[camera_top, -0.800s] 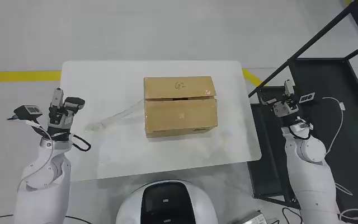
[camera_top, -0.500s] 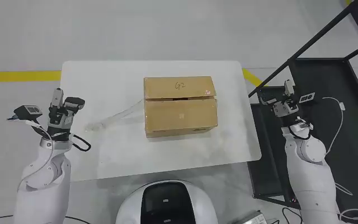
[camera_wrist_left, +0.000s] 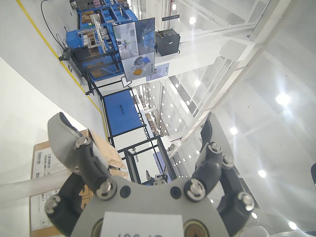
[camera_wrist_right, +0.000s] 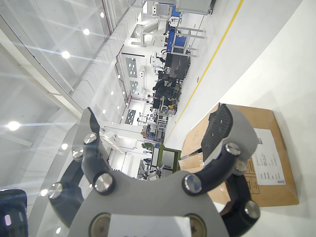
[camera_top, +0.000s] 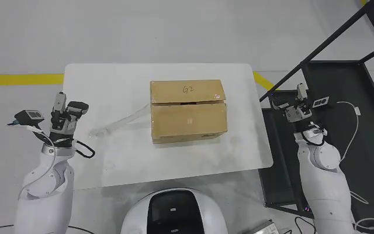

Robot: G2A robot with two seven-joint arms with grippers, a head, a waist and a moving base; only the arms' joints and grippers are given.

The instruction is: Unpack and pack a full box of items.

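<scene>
**Item 1. Brown cardboard box [camera_top: 188, 111].** It stands near the middle of the white rectangular table [camera_top: 105, 164]. The top flaps are folded down and meet along a seam across the lid, with a narrow gap at one point. Printed labels show on its side walls. By the look of it the box is not yet opened, so unpacking has not begun.

**Item 2. Left gripper [camera_wrist_left: 133, 122].** It is held up off the table's left edge, well apart from the box, with its jaws spread wide and nothing between them. The pose reads as a ready stance, clear of the lid so the flaps can be approached from the side.

**Item 3. Right gripper [camera_wrist_right: 155, 114].** It is raised beyond the table's right edge, above the black metal rack [camera_top: 345, 88]. Its jaws are likewise wide apart and unloaded. It mirrors the left, probably so that each arm can take one flap.

**Item 4. Translucent plastic strip [camera_top: 120, 124].** It lies flat on the table, running from beside the box's left wall toward the left gripper. Being loose, it may snag a low approach.

**Item 5. Yellow floor line [camera_top: 29, 79].** It runs along the floor behind the table.
</scene>
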